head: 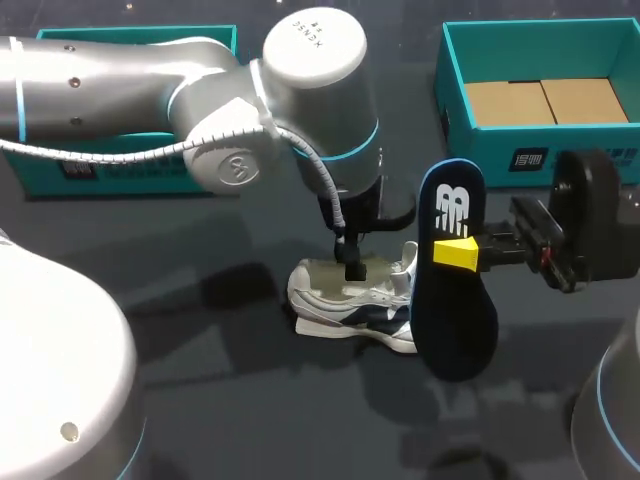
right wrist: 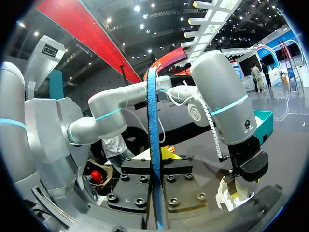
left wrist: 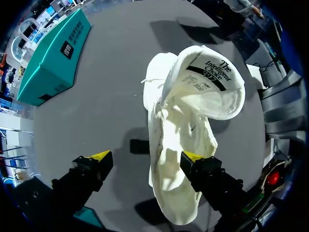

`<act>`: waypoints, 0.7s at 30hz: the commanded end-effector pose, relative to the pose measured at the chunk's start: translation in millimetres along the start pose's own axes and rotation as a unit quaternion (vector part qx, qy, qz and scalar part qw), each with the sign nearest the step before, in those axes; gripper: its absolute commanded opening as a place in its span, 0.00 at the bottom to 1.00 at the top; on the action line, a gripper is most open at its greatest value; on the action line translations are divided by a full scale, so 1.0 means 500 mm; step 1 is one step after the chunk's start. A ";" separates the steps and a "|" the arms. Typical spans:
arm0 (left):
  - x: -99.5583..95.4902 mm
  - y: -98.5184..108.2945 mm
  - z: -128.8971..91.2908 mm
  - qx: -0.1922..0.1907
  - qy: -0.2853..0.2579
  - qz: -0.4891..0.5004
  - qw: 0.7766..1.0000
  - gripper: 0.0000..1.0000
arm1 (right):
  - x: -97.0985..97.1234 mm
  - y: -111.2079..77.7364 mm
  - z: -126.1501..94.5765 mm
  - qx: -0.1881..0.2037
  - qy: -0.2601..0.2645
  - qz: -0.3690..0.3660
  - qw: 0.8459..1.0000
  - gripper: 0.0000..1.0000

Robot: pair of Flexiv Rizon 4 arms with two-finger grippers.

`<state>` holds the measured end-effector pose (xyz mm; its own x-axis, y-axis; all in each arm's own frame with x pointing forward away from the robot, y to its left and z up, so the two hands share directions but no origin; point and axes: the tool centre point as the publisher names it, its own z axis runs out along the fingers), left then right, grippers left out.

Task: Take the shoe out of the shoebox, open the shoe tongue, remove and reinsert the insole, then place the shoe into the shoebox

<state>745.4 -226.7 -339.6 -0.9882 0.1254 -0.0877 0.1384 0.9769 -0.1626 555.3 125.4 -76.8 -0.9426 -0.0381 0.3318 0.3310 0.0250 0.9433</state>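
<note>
- Right jaws are pinching the dark insole (head: 452,270), holding it upright (edge-on in the right wrist view) above the tabletop (head: 220,380).
- Left jaws are hanging spread over the white shoe (head: 355,300), which is lying on the tabletop.
- Teal shoebox (head: 480,150) is sitting well apart.

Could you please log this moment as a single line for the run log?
step: insole out of shoe | right gripper: shut on insole, held upright | left gripper: open over shoe on table
</note>
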 end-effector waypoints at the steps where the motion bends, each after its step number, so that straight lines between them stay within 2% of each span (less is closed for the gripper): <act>1: -0.013 -0.013 0.041 -0.004 0.008 -0.003 1.000 0.76 | 0.003 -0.001 0.001 0.000 -0.002 0.000 1.000 0.00; 3: -0.014 -0.012 0.048 -0.004 0.012 -0.006 1.000 0.71 | 0.003 -0.001 0.001 0.000 -0.002 0.000 1.000 0.00; 17: 0.005 -0.010 0.086 -0.011 0.039 -0.008 0.999 0.66 | 0.003 -0.001 0.001 0.000 -0.002 0.000 1.000 0.00; 19: 0.006 -0.012 0.087 -0.011 0.040 -0.007 0.999 0.58 | 0.003 -0.001 0.001 0.000 -0.002 0.000 1.000 0.00; 21: 0.009 -0.014 0.089 -0.011 0.041 -0.006 0.999 0.55 | 0.003 -0.001 0.001 0.000 -0.002 0.000 1.000 0.00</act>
<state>742.7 -237.7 -380.0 -0.9921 0.1250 -0.0069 0.1246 0.9814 -0.1458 555.0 125.2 -76.7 -0.9425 -0.0377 0.3320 0.3312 0.0249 0.9432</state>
